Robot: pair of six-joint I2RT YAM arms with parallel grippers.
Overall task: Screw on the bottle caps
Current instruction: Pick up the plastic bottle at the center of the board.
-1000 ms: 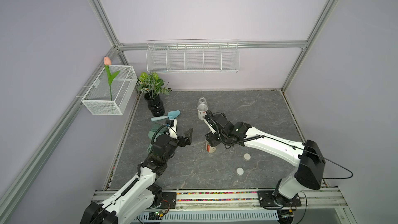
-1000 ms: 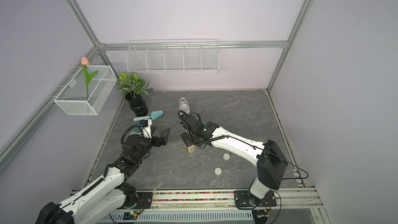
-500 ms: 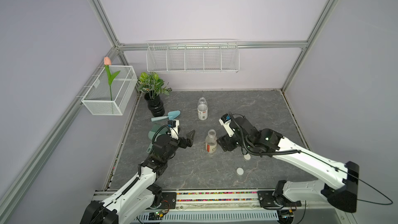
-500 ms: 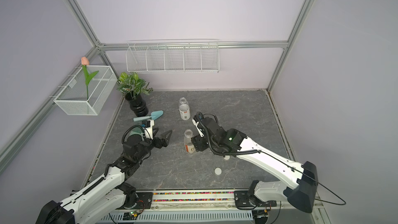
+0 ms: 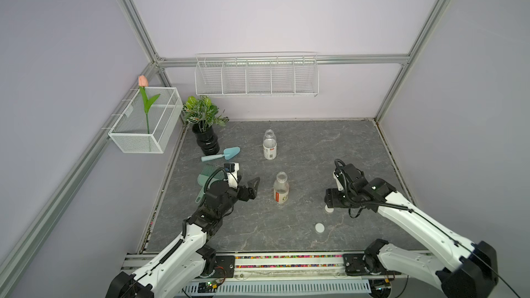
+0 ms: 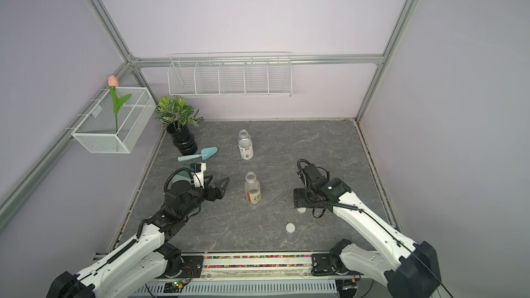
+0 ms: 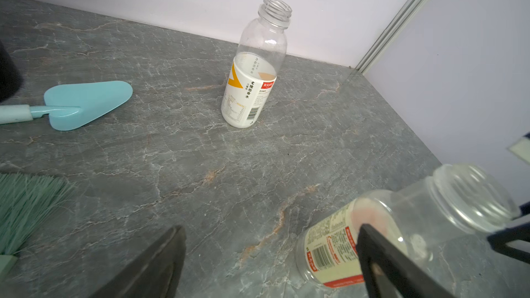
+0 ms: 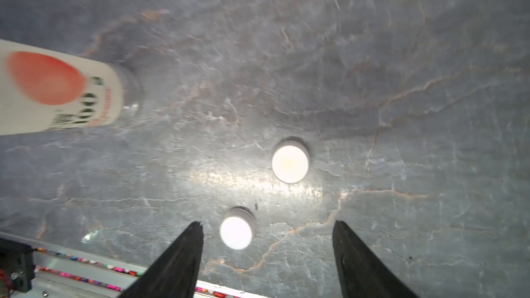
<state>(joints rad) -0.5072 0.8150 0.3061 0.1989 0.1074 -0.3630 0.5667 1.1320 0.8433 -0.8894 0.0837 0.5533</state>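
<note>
Near bottle (image 5: pixel 281 189) and far bottle (image 5: pixel 269 146) stand upright on the table (image 5: pixel 315 144), necks up; front cap (image 5: pixel 319 227) and back cap (image 5: pixel 329 210) lie flat by the wide, empty right hand (image 8: pixel 268 225); left hand (image 5: pixel 249 182) gapes empty too.

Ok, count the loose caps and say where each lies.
2. One cap lies in the open nearer the front rail; the other cap sits partly hidden beneath the right claw.

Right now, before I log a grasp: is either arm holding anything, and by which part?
Nothing is held. The left gripper and the right gripper are both open and empty.
</note>
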